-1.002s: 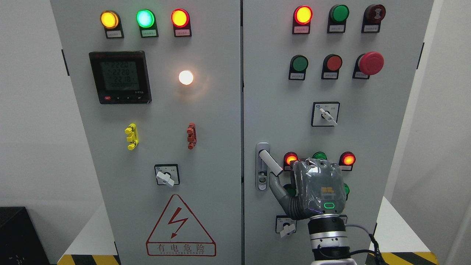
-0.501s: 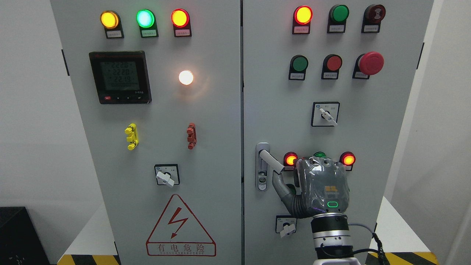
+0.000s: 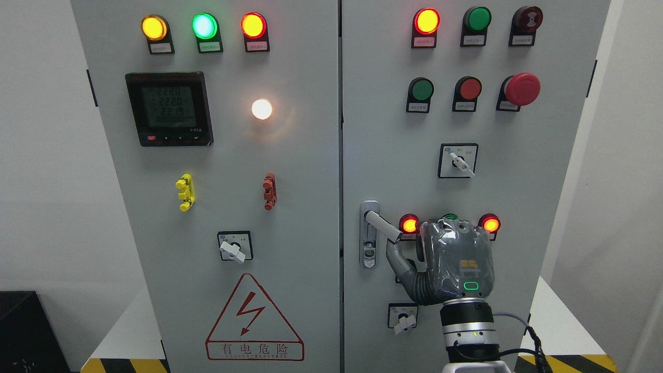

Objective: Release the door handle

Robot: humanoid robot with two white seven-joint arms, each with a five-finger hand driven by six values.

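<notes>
Right arm rising from the bottom edge right of centre, metal wrist upright, right hand (image 3: 449, 264) seen from the back in a grey cover, thumb stretched up-left, other fingers hidden behind the palm

a grey electrical cabinet (image 3: 311, 155) fills the frame, with two doors. the right hand (image 3: 456, 264) sits at lower right of centre, back toward the camera, thumb (image 3: 396, 256) raised just under the tip of the door handle (image 3: 382, 226), which angles out from its silver latch plate (image 3: 369, 243). the other fingers are hidden behind the palm. lit red lamps (image 3: 409, 224) flank the hand.
</notes>
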